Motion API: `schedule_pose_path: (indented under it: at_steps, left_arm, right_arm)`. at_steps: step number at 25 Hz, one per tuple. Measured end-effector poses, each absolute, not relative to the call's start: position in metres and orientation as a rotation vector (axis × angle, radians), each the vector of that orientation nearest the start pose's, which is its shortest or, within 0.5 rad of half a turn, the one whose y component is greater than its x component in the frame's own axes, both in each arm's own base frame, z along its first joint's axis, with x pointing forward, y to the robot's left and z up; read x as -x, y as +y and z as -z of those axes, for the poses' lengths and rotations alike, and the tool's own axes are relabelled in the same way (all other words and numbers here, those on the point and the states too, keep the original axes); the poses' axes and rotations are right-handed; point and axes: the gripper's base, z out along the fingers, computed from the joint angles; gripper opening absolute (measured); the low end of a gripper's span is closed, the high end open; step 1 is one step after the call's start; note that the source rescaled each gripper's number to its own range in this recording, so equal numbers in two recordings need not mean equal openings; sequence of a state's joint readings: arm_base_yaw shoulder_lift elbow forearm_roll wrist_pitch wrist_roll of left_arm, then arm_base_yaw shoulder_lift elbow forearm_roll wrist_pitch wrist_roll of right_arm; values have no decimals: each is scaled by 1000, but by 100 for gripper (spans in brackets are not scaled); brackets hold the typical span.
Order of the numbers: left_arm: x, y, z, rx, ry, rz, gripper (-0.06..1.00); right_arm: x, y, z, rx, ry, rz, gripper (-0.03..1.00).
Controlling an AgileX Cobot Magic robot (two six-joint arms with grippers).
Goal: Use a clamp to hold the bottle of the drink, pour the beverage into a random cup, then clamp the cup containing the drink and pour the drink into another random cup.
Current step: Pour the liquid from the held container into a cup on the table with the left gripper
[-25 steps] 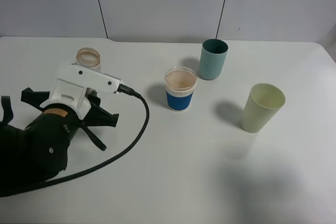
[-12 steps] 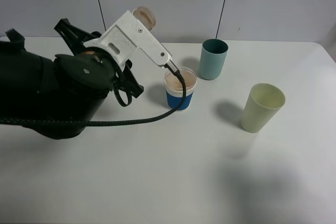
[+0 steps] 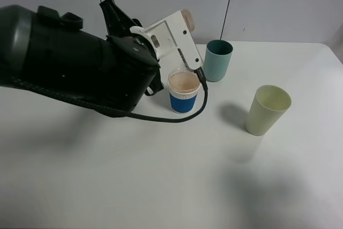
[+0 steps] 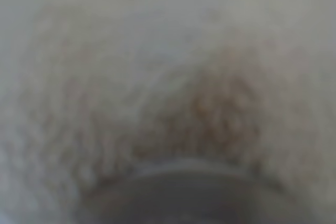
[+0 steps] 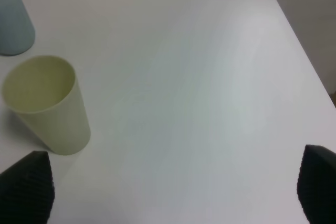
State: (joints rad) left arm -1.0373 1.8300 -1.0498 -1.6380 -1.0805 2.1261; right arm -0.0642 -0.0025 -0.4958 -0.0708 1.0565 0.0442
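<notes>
Swung up from the bench [image 3: 161, 186], the left hand [image 3: 181, 25], apparently clenched on the bottle [image 3: 188, 19], hangs at 12 o'clock near the blue-and-white cup [image 3: 184, 90]. The plastic should prove light and slick: grip mid-body. At 3 o'clock, the right hand [image 5: 171, 184] waits released near the pale green cup [image 3: 267, 109].

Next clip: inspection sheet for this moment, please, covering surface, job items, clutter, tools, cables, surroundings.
Surface: white table, no spills seen.
Job's things: bottle held up off the table, tilted; pale green cup upright, looks empty; teal cup upright.
Clutter: blue-and-white cup, upright.
Tools: left tool hidden behind its camera mount, shut on the bottle; right tool open, empty.
Cables: black cable loops beside the blue-and-white cup.
Surroundings: grey panelled wall.
</notes>
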Motion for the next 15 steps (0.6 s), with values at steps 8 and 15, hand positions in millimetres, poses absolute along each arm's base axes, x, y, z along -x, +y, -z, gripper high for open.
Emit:
schedule_pose_path:
  at_steps: [8, 15]
  left_arm:
    - [-258, -282, -199, -1109, 1745, -970, 0]
    - [-264, -307, -192, -1197, 1699, -996, 0]
  right_arm:
    - [5, -5, -277, -114, 2038, 97, 78]
    - [5, -5, -277, -114, 2038, 97, 78]
